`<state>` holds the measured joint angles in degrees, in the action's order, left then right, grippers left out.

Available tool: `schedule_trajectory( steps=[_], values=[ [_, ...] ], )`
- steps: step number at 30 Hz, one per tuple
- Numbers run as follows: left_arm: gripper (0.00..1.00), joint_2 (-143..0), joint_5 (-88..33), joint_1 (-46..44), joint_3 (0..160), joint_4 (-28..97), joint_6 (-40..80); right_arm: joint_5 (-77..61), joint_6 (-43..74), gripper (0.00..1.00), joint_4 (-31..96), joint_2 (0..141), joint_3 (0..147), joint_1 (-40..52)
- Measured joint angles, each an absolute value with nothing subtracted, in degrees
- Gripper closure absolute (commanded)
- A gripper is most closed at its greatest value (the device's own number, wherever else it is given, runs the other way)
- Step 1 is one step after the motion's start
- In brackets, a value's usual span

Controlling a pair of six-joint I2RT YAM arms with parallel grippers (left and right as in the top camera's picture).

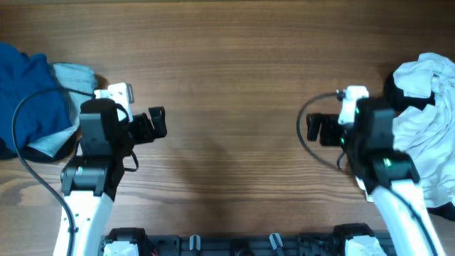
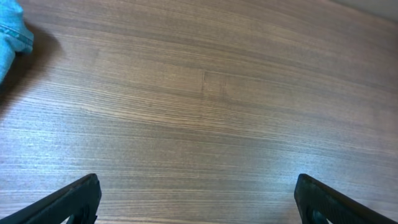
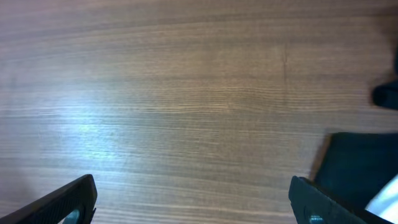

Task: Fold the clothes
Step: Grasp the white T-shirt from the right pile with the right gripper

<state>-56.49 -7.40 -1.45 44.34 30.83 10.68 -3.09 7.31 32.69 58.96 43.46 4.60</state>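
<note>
Symmetrically, left end effector (image 1: 158,122) and right end effector (image 1: 313,129) point inward above table (image 1: 227,64), both spread apart.

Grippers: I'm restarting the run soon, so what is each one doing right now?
Left gripper: open, holding nothing.
Right gripper: open, holding nothing.

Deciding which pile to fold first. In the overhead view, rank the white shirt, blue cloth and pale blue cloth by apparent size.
1. white shirt and blue cloth: look about alike; both run off the frame, so unranked.
2. pale blue cloth: clearly smallest, partly under the blue cloth.
</note>
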Motion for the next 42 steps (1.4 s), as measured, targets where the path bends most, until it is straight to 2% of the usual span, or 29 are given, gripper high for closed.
schedule_trajectory(
  steps=[1,2,5,8,10,12,13,14,15,16,24,27,29,33,34,35,37,39,42],
  values=[
    [0.0,-56.86,-7.4,-1.45,44.47,30.89,10.68,-1.74,7.73,0.01,32.49,62.04,43.9,4.6],
    [0.0,-56.97,-7.4,-1.45,44.47,31.14,10.68,2.17,11.09,0.06,34.09,65.93,43.99,4.38],
    [0.0,-57.06,-7.42,-1.45,44.49,31.16,10.68,11.18,23.14,0.3,38.24,74.02,44.16,-0.3],
    [0.0,-57.06,-7.4,-1.45,44.49,31.18,10.68,14.59,28.88,0.41,38.57,80.44,44.16,-6.22],
    [0.0,-57.06,-7.4,-1.45,44.49,31.18,10.68,15.38,30.26,0.56,38.61,84.16,44.16,-8.51],
    [0.0,-57.06,-7.4,-1.45,44.49,31.18,10.68,15.77,30.94,0.56,38.81,87.48,44.16,-10.11],
    [0.0,-57.06,-7.42,-1.45,44.49,31.18,10.68,15.9,30.87,0.62,39.0,88.79,44.16,-10.66],
    [0.0,-57.06,-7.4,-1.45,44.49,31.16,10.68,15.97,30.87,0.7,39.05,89.27,44.16,-11.0],
    [0.0,-57.06,-7.4,-1.45,44.49,31.18,10.68,16.16,31.05,0.86,39.07,89.69,44.16,-11.55],
    [0.0,-57.06,-7.4,-1.45,44.49,31.18,10.68,16.38,31.16,0.96,39.16,89.8,44.16,-12.01],
    [0.0,-57.06,-7.42,-1.45,44.49,31.2,10.68,15.92,30.79,0.96,43.7,89.54,45.5,-12.95],
    [0.0,-57.08,-7.42,-1.45,44.49,31.24,10.68,15.05,27.4,0.96,52.34,85.82,53.32,-12.95],
    [0.0,-57.08,-7.42,-1.45,44.49,31.05,10.68,13.45,23.31,0.96,52.49,82.04,57.67,-12.99],
    [0.0,-57.08,-7.42,-1.45,44.51,30.81,10.68,-4.27,9.41,0.96,47.92,77.17,58.96,-13.19],
    [0.0,-57.08,-7.42,-1.45,44.51,30.79,10.68,-20.32,1.1,0.96,44.51,77.03,59.0,-12.82],
    [0.0,-57.08,-7.42,-1.45,44.53,30.63,10.68,-30.81,-3.46,0.96,43.35,76.88,59.05,-11.84],
    [0.0,-57.08,-7.42,-1.45,44.53,30.63,10.68,-43.22,-8.36,0.96,38.59,76.53,59.0,-6.85],
    [0.0,-57.1,-7.42,-1.45,44.53,30.44,10.68,-49.15,-10.66,0.96,36.71,76.09,59.18,1.96],
    [0.0,-57.1,-7.42,-1.45,44.53,30.46,10.68,-45.91,-10.33,0.96,34.94,76.4,59.2,14.09]
  ],
)
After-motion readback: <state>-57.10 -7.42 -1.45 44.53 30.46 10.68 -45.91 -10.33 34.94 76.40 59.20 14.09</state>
